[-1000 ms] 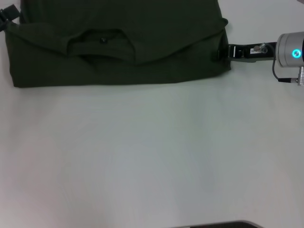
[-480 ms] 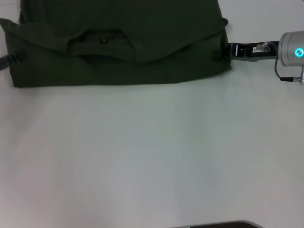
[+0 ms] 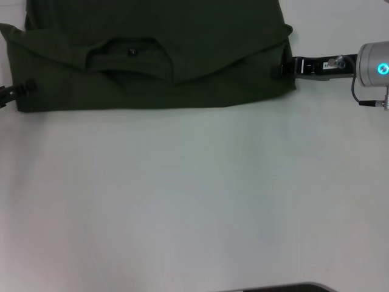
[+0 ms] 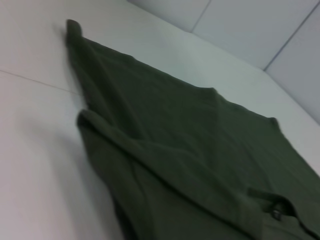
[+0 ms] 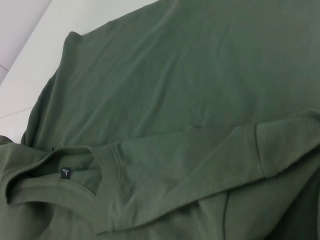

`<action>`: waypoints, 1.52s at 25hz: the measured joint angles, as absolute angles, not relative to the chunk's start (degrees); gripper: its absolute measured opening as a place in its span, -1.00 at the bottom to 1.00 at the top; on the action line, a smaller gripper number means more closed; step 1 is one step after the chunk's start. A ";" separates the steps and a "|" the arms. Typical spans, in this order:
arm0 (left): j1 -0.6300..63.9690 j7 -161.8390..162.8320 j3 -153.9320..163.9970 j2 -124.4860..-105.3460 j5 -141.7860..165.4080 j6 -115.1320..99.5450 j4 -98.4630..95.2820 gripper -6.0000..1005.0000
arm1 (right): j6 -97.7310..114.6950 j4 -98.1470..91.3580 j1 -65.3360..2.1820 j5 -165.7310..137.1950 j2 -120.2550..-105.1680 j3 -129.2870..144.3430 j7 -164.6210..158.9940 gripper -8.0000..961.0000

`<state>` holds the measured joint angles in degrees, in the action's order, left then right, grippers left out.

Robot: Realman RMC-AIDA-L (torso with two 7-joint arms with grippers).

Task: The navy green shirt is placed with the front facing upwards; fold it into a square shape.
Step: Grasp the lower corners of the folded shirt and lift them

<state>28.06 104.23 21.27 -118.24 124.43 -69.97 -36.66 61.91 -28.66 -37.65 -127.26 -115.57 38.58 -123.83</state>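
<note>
my right end effector (image 3: 281,68) and left end effector (image 3: 24,89) touch the folded navy green shirt (image 3: 152,55) edges — whether clenched, i cannot tell.

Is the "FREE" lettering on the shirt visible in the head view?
No, the navy green shirt shows only plain dark fabric and its collar; no lettering shows.

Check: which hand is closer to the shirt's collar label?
Left, narrowly. Left hand sits at the navy green shirt's left edge, right hand at its right edge; label lies between, left of centre.
</note>
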 joint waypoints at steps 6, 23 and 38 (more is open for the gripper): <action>28.36 103.40 22.03 -118.32 124.46 -66.11 -35.33 0.89 | 61.97 -28.65 -37.53 -127.26 -115.57 38.58 -123.91 -0.84; 29.87 103.26 24.09 -118.30 124.46 -62.79 -34.09 0.89 | 61.96 -28.65 -37.35 -127.27 -115.40 37.96 -124.02 -0.84; 30.02 103.27 25.68 -118.46 124.54 -61.43 -33.36 0.89 | 61.75 -28.65 -37.46 -127.27 -115.25 37.87 -124.02 -0.84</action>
